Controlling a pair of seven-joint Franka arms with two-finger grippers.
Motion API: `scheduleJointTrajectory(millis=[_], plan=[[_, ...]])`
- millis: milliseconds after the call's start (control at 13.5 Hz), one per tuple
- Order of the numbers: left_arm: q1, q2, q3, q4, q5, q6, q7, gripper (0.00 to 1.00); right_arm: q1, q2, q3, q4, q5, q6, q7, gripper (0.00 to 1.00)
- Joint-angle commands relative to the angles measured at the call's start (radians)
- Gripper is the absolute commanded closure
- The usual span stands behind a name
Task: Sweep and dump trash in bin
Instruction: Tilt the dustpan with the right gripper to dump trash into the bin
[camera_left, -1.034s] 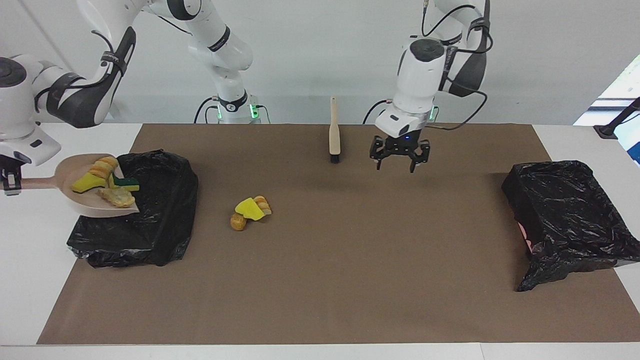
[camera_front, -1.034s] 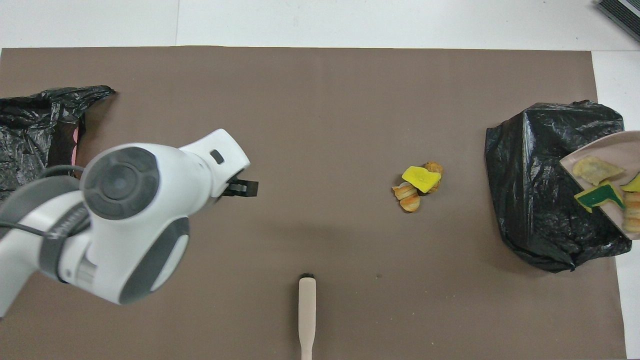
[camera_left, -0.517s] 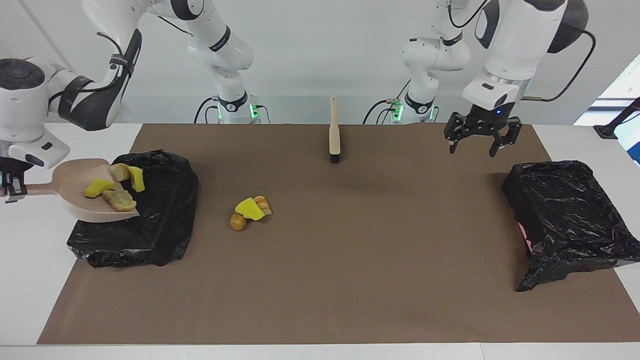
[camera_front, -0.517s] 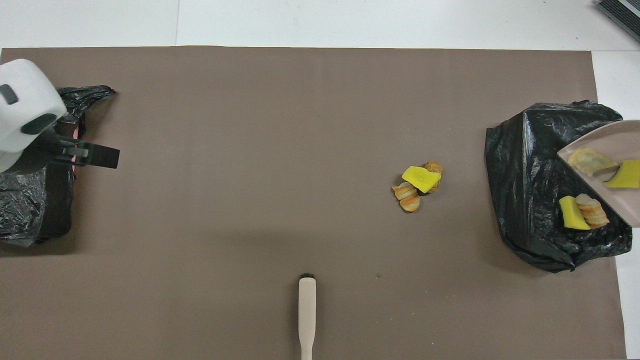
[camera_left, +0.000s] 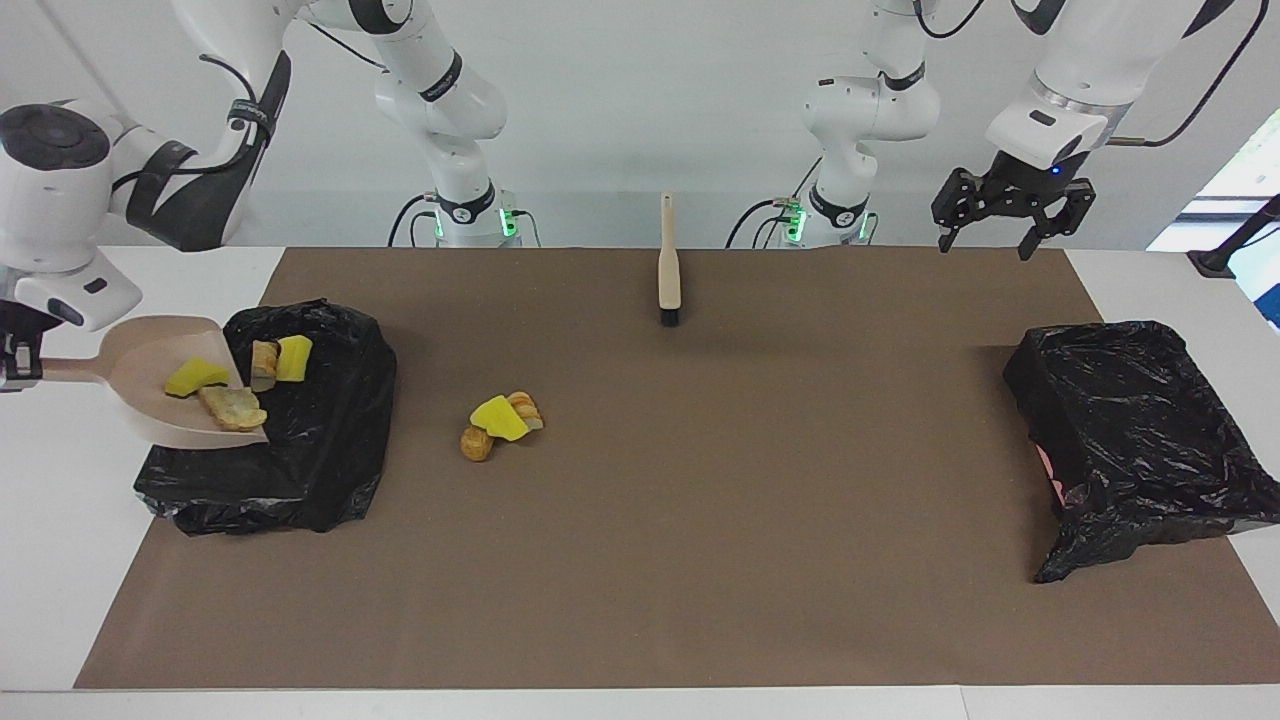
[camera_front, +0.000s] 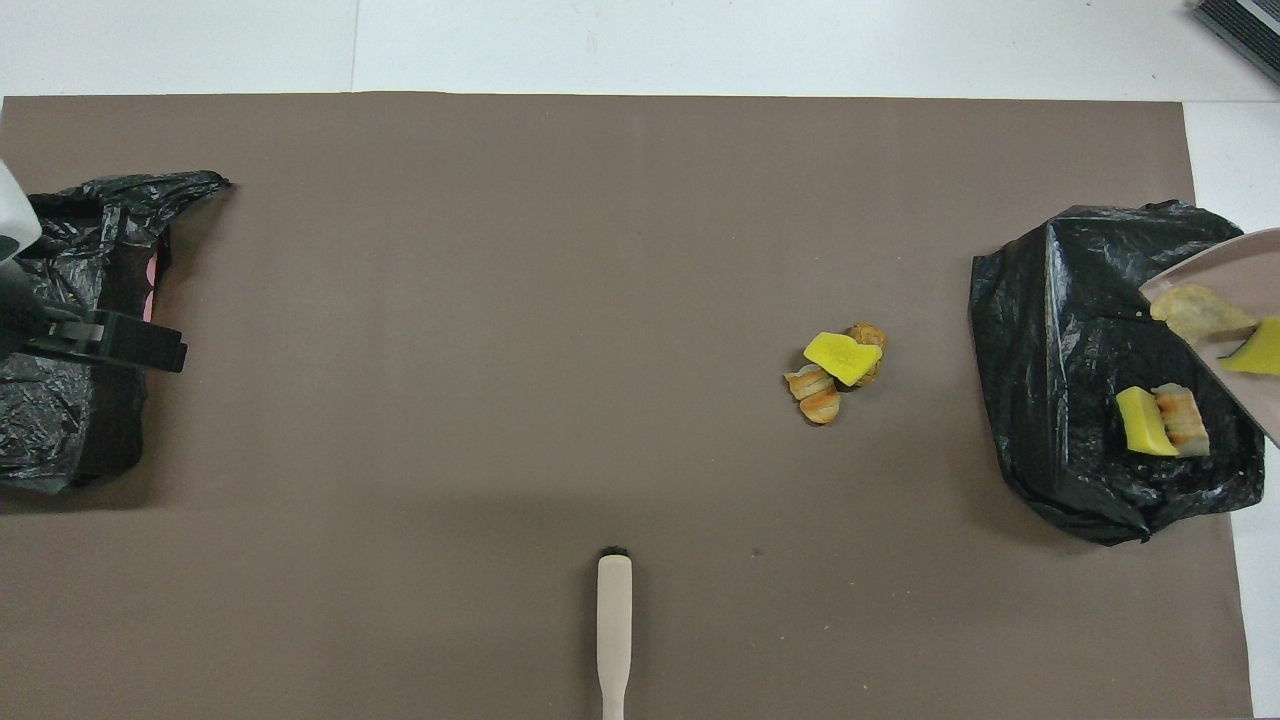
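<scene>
My right gripper (camera_left: 18, 362) is shut on the handle of a beige dustpan (camera_left: 150, 372), which tilts over the black-lined bin (camera_left: 300, 460) at the right arm's end. A yellow sponge piece (camera_left: 195, 377) and a tan crumbly chunk (camera_left: 232, 407) lie on the pan. Two more scraps of trash (camera_front: 1160, 421), one yellow and one bread-like, rest in the bin (camera_front: 1050, 350). A small pile of trash (camera_left: 500, 420), also seen from overhead (camera_front: 835, 370), sits on the brown mat beside the bin. My left gripper (camera_left: 1008, 213) hangs open and empty, high up near the bin at the left arm's end.
A beige brush with black bristles (camera_left: 668, 275) lies on the mat close to the robots, midway between the arms. A second black-lined bin (camera_left: 1130, 420) stands at the left arm's end. The brown mat (camera_left: 700, 520) covers most of the white table.
Two scraps slid off the dustpan into the bin as the pan tipped. My left arm swung up and away from the brush toward its own end of the table.
</scene>
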Motion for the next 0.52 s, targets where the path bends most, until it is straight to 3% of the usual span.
scheduleJointTrajectory(millis=[0,296,443], plan=[[0.028,0.065,-0.008,0.108,-0.028,-0.077,0.022,0.0,0.047,-0.072,0.001,-0.073,-0.145,-0.064,0.162,1.0],[0.029,0.077,-0.007,0.133,-0.03,-0.094,0.048,0.0,0.058,-0.141,0.002,-0.186,-0.202,-0.056,0.279,1.0],[0.029,0.07,-0.004,0.131,-0.03,-0.109,0.053,0.0,0.059,-0.144,0.002,-0.186,-0.205,-0.056,0.277,1.0]])
